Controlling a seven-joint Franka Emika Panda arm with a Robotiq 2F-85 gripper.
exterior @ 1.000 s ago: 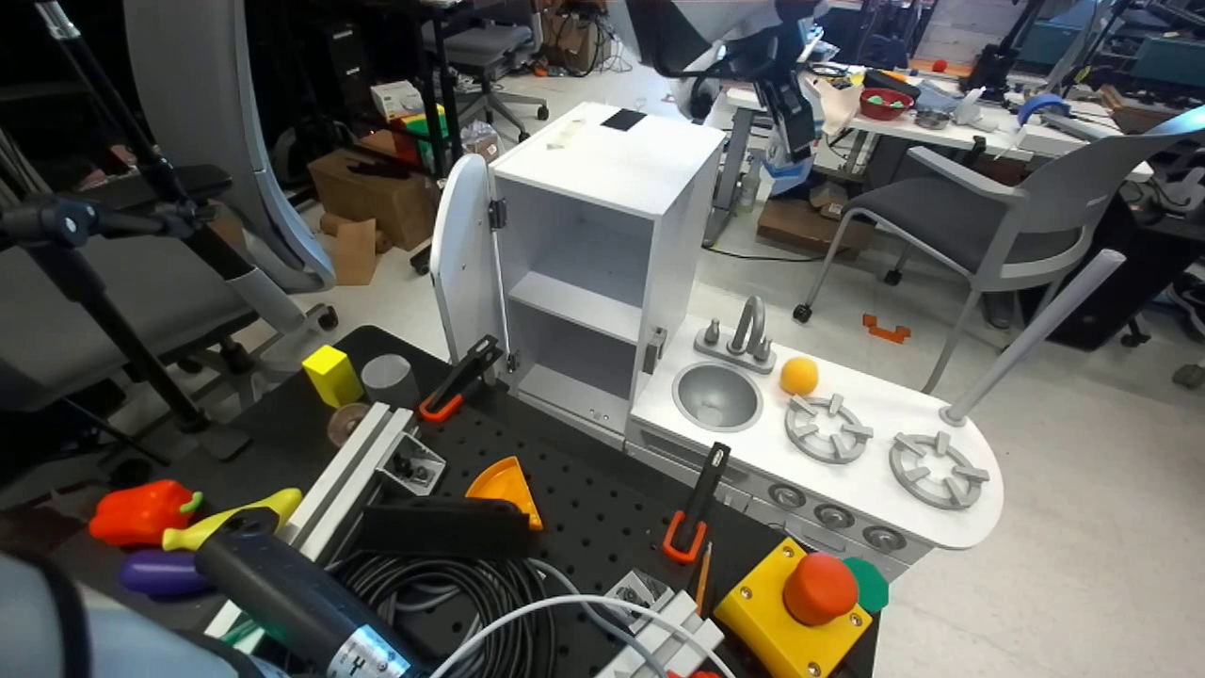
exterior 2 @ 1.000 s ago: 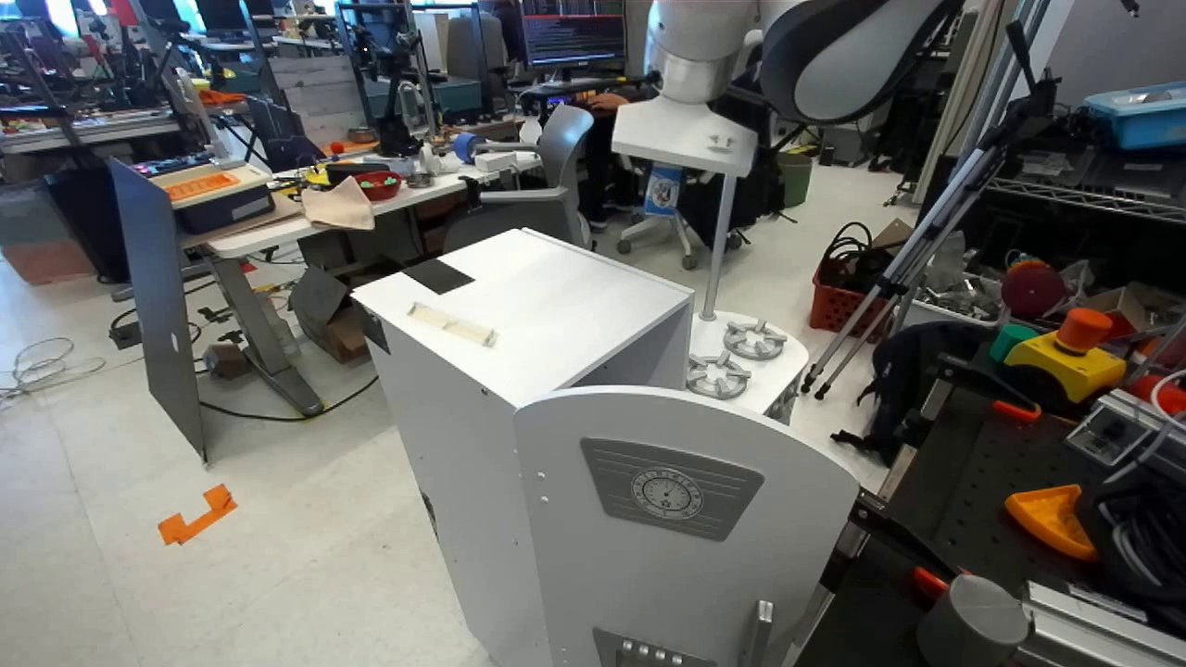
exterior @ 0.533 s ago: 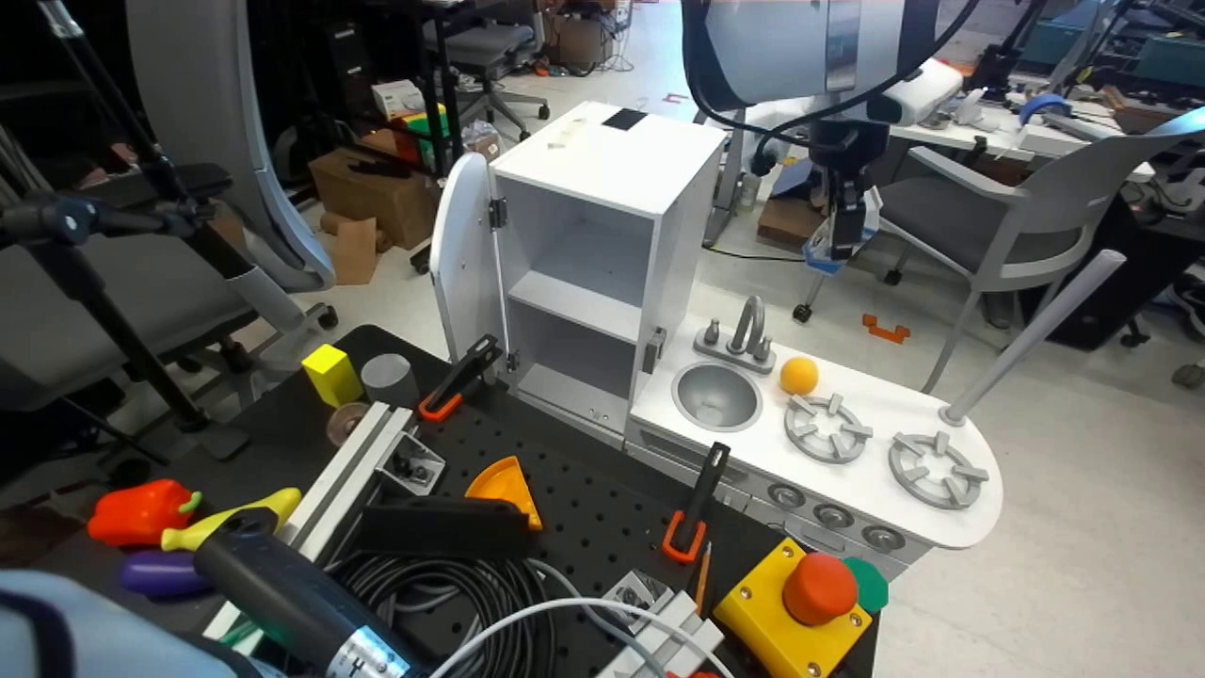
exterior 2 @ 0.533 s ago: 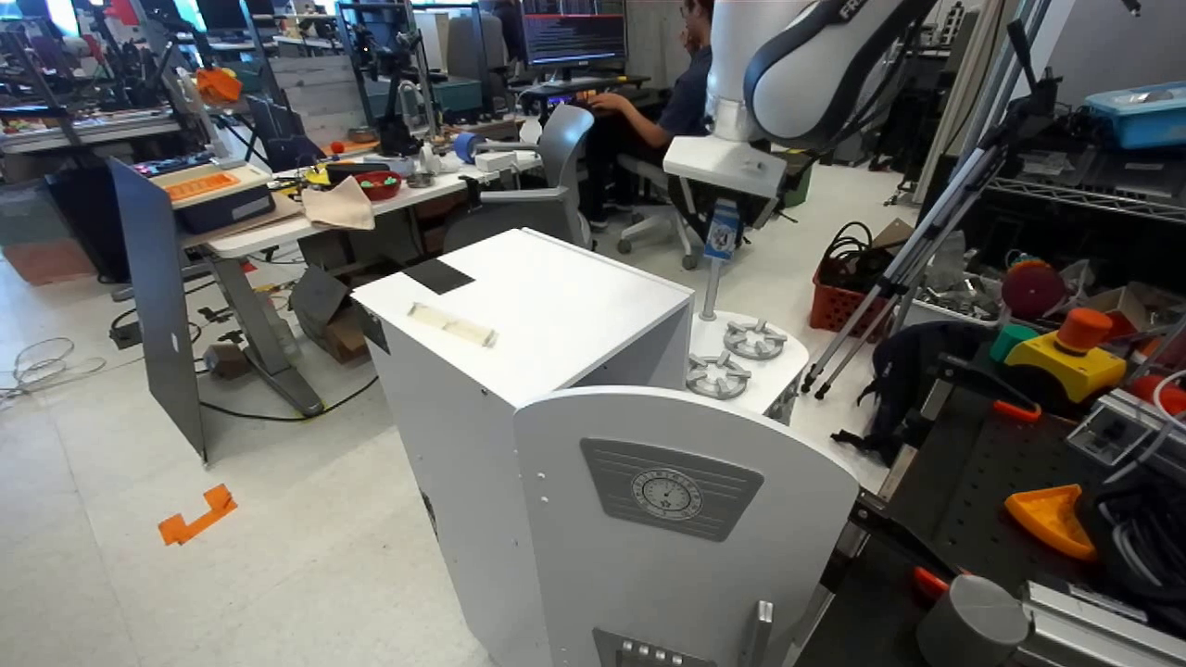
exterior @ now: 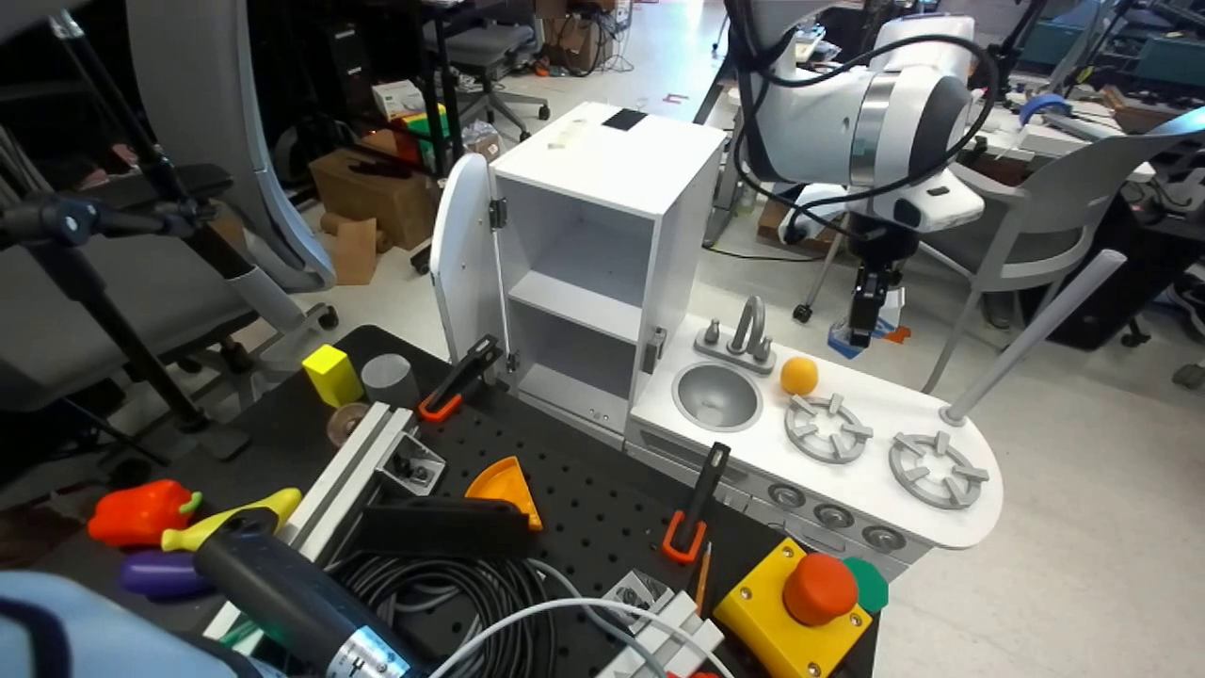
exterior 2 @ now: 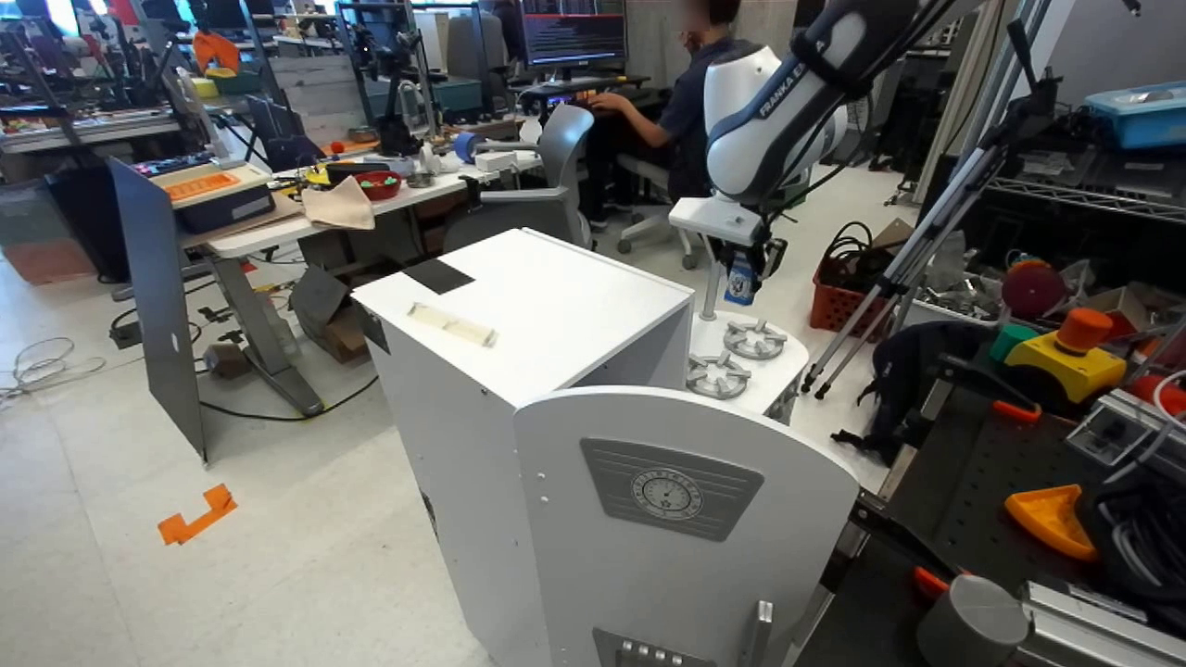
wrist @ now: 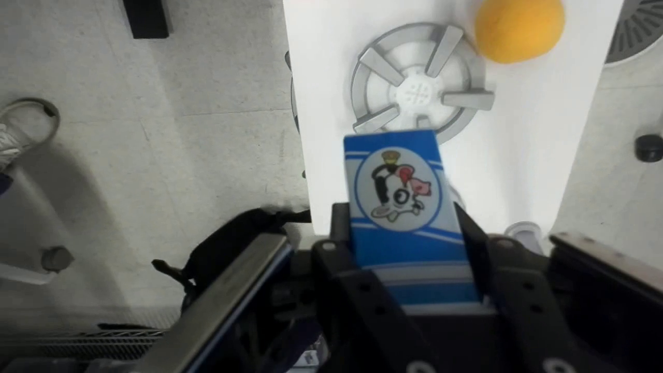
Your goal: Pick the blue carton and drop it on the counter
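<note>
The blue carton [wrist: 404, 207] has a cow picture and white bands. My gripper [wrist: 401, 215] is shut on it, with one finger on each side. The carton juts out past the fingertips. In both exterior views the gripper [exterior: 860, 325] points down and holds the carton [exterior: 843, 341] in the air; it also shows here [exterior 2: 738, 285]. In the wrist view the carton lies in front of the white counter [wrist: 528, 134] and partly covers a burner [wrist: 469, 100]. The counter [exterior: 772, 444] has a metal sink bowl [exterior: 717, 400] and faucet [exterior: 750, 320].
An orange ball [exterior: 799, 376] sits on the counter between sink and burners. A tall white cabinet [exterior: 602, 169] with an open door [exterior: 463, 254] stands beside the counter. A white post [exterior: 1036, 334] rises from the counter's far end. A pegboard table [exterior: 584, 490] with clamps lies in front.
The arm has come down toward the counter. The gripper and carton moved down and to the right in both exterior views. The grip on the carton has stayed the same.
</note>
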